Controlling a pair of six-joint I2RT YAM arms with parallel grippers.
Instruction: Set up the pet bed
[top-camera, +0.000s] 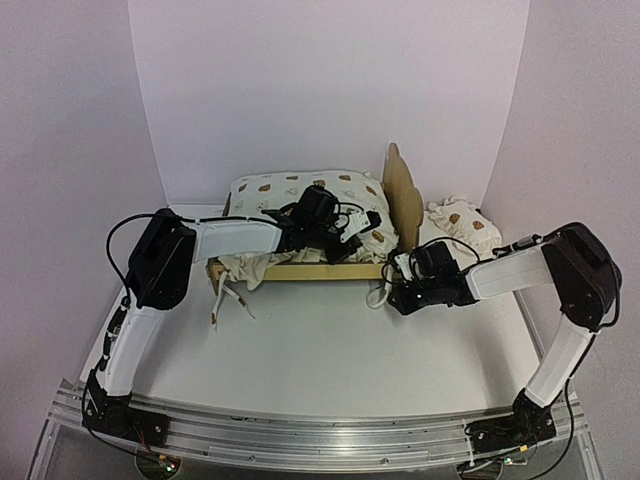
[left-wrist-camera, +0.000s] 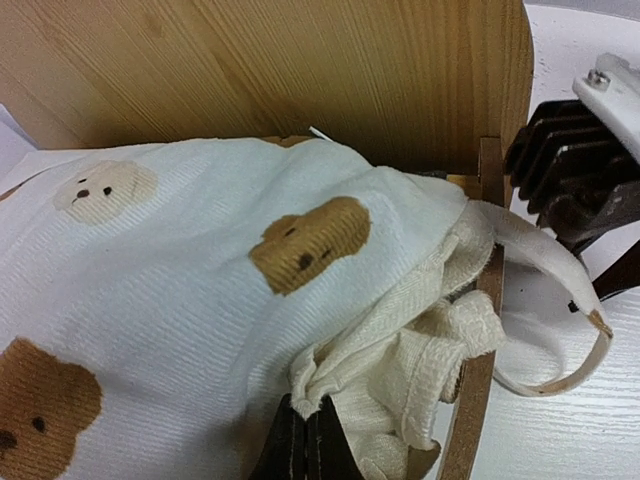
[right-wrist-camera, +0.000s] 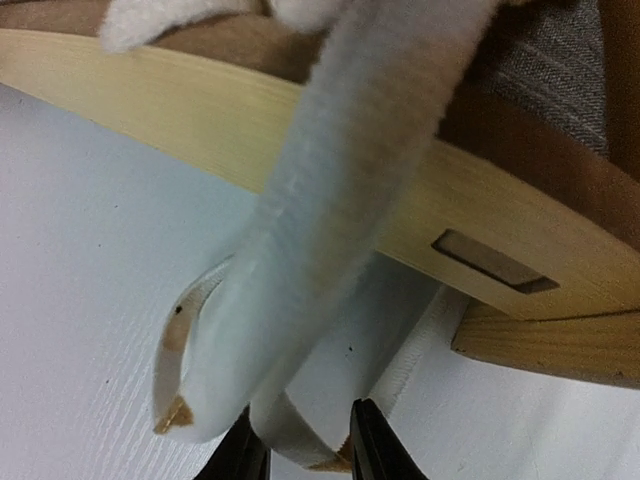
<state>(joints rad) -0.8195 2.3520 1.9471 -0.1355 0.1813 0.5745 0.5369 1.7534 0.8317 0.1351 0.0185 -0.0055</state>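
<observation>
The pet bed (top-camera: 320, 271) is a light-wood frame with its curved headboard (top-camera: 403, 190) at the right end. The cream bear-print cushion (top-camera: 290, 195) lies on top of it. My left gripper (top-camera: 352, 228) reaches over the cushion near the headboard. In the left wrist view that gripper (left-wrist-camera: 305, 432) is shut on a bunched corner of the cushion (left-wrist-camera: 380, 350). My right gripper (top-camera: 398, 272) is low at the frame's near right corner. In the right wrist view it (right-wrist-camera: 308, 450) stands open, and a cream tie string (right-wrist-camera: 290, 425) lies loose between its fingers, below the wooden side rail (right-wrist-camera: 200, 110).
A small bear-print pillow (top-camera: 462, 225) lies on the table right of the headboard. More tie strings (top-camera: 228, 297) hang off the frame's near left corner. White walls close in the back and both sides.
</observation>
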